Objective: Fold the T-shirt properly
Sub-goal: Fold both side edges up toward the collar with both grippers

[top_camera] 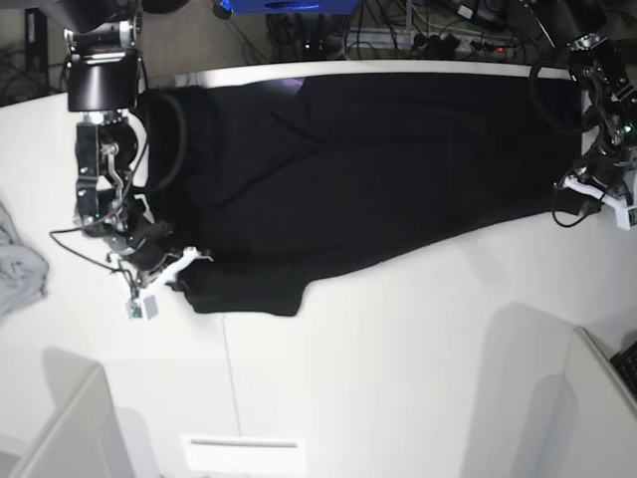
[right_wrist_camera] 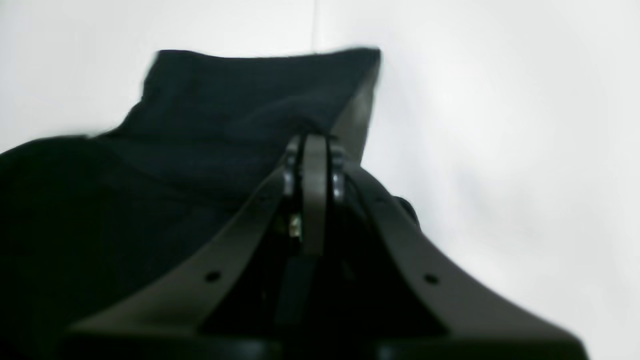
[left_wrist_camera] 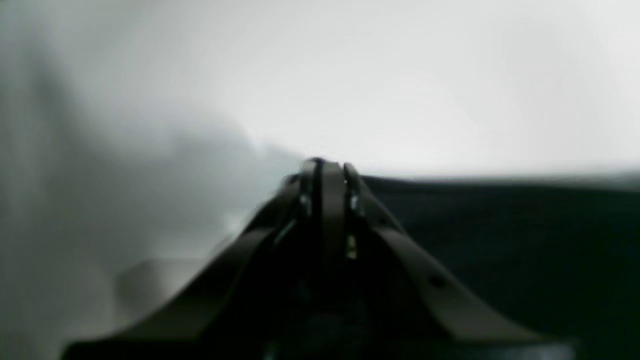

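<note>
The black T-shirt [top_camera: 348,169] lies stretched across the white table [top_camera: 418,349], print hidden. My right gripper [top_camera: 182,267], on the base view's left, is shut on the shirt's near left corner by the sleeve. In the right wrist view its fingers [right_wrist_camera: 315,150] are closed with black cloth [right_wrist_camera: 200,125] bunched around them. My left gripper [top_camera: 565,202], on the base view's right, sits at the shirt's right edge. In the blurred left wrist view its fingers [left_wrist_camera: 327,172] are closed at the edge of the black cloth [left_wrist_camera: 500,225].
A small light grey cloth [top_camera: 20,264] lies at the table's left edge. Cables and a power strip [top_camera: 438,35] run behind the table. White panels stand at the front left [top_camera: 60,418] and front right [top_camera: 597,388].
</note>
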`<state>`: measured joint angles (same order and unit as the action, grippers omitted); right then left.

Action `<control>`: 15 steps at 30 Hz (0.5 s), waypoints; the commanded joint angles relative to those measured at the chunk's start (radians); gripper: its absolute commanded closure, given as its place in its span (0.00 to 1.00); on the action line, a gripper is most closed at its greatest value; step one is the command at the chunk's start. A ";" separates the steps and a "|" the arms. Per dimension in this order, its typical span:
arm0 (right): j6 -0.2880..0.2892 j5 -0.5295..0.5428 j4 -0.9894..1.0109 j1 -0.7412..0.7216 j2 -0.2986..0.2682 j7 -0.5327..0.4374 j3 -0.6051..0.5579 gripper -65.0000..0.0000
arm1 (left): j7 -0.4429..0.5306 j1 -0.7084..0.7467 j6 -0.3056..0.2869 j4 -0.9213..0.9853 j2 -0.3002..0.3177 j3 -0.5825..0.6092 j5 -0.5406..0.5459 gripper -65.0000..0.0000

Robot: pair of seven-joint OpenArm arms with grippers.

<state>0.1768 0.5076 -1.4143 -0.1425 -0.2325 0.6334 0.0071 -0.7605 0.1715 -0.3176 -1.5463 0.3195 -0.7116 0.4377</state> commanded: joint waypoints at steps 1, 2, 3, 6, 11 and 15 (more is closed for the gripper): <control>0.005 0.009 -0.032 -0.010 -0.012 -0.005 0.006 1.00 | 0.020 0.010 0.002 -0.032 0.023 -0.019 0.023 1.00; 0.005 0.009 -0.044 -0.001 -0.012 0.010 0.012 1.00 | 0.020 0.026 0.002 -0.041 0.023 -0.026 0.036 1.00; 0.005 0.009 -0.056 0.007 -0.009 0.019 0.027 1.00 | 0.020 0.035 0.002 -0.047 0.023 -0.027 0.042 1.00; 0.005 0.009 -0.107 0.036 -0.005 0.046 0.061 1.00 | 0.020 0.056 0.001 -0.055 0.023 -0.033 0.046 1.00; 0.005 0.010 -0.205 0.077 -0.003 0.095 0.072 1.00 | 0.020 0.090 -0.002 -0.093 0.022 -0.035 0.077 1.00; 0.005 0.010 -0.282 0.131 -0.003 0.102 0.072 1.00 | 0.020 0.138 0.002 -0.151 0.023 -0.035 0.152 1.00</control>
<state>0.1768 0.5114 -1.6787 0.0059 -0.2268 0.7547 0.0727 -0.7609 0.3145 -0.3180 -1.6791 0.3206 -0.7387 0.5808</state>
